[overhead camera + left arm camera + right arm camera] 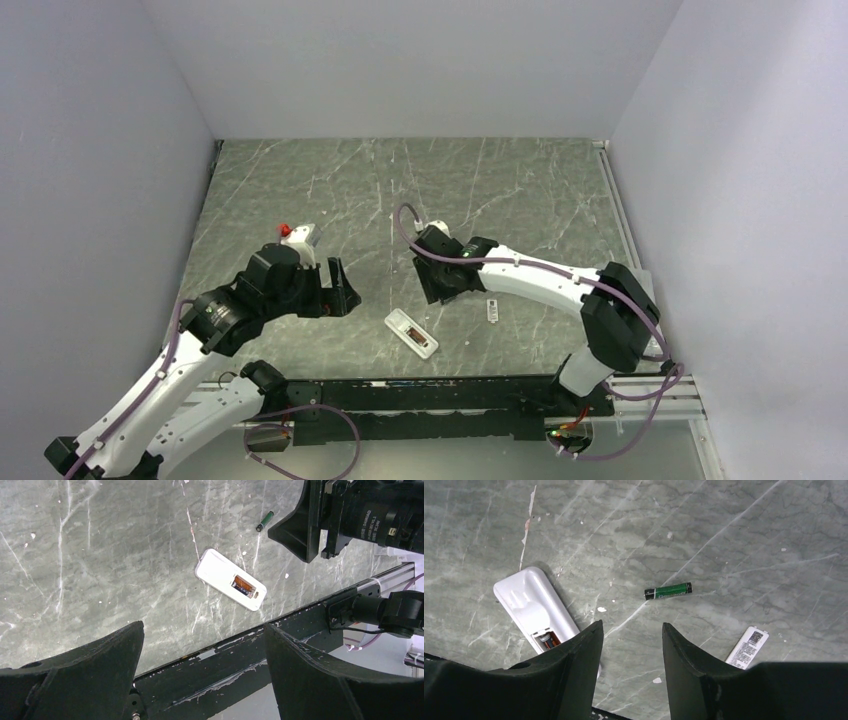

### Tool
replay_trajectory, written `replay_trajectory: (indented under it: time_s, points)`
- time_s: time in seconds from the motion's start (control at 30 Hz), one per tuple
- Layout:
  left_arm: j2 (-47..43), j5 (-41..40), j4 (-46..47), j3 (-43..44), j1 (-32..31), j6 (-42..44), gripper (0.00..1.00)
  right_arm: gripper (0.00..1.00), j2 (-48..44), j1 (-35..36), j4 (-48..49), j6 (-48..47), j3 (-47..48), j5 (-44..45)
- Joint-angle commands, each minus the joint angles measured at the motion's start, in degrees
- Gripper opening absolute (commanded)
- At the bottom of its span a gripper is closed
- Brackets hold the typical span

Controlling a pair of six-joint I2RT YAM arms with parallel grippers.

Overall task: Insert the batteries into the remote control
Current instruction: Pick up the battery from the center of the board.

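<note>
Remote control (411,334) lay flat on the counter (500,190) near its near edge, between the two arms, with the brownish-orange recess exposed. Right gripper (631,645) was above the counter, jaws apart and empty. One green battery (668,590) lay loose just ahead of its fingertips, between the remote control and a small white labelled cover (748,647). Left gripper (200,655) had its jaws wide apart and empty, with the remote control to its near right.

Around the remote control (411,333) I find the table (400,200) free at 12 o'clock. The left gripper (203,627) stands at 10, the right gripper (631,628) at 1, and the frame rail (430,385) seemingly close at 6.
</note>
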Motion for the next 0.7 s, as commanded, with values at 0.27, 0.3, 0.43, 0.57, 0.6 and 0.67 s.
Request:
replay_trajectory:
  time_s: [0.27, 0.3, 0.43, 0.57, 0.6, 0.67]
  points:
    - [0.2, 0.6, 1.1, 0.5, -0.3, 0.4, 0.94, 0.50, 5.0, -5.1, 4.8, -4.2, 1.7, -5.4]
    - [0.2, 0.7, 1.2, 0.5, -0.2, 0.4, 0.94, 0.50, 5.5, -5.6, 5.1, -4.5, 1.9, -6.2]
    - [0.1, 0.7, 1.3, 0.5, -0.3, 0.4, 0.94, 0.50, 7.6, -7.2, 5.8, -5.2, 2.9, -9.2]
    - [0.3, 0.8, 1.3, 0.5, -0.3, 0.5, 0.94, 0.51, 9.6, -8.2, 5.9, -5.8, 3.8, -11.1]
    - [0.3, 0.8, 1.3, 0.5, -0.3, 0.5, 0.94, 0.51, 9.8, -8.3, 5.9, -5.9, 3.9, -11.2]
    - [0.4, 0.8, 1.4, 0.5, -0.3, 0.5, 0.94, 0.52, 10.1, -8.9, 6.2, -5.8, 3.7, -12.0]
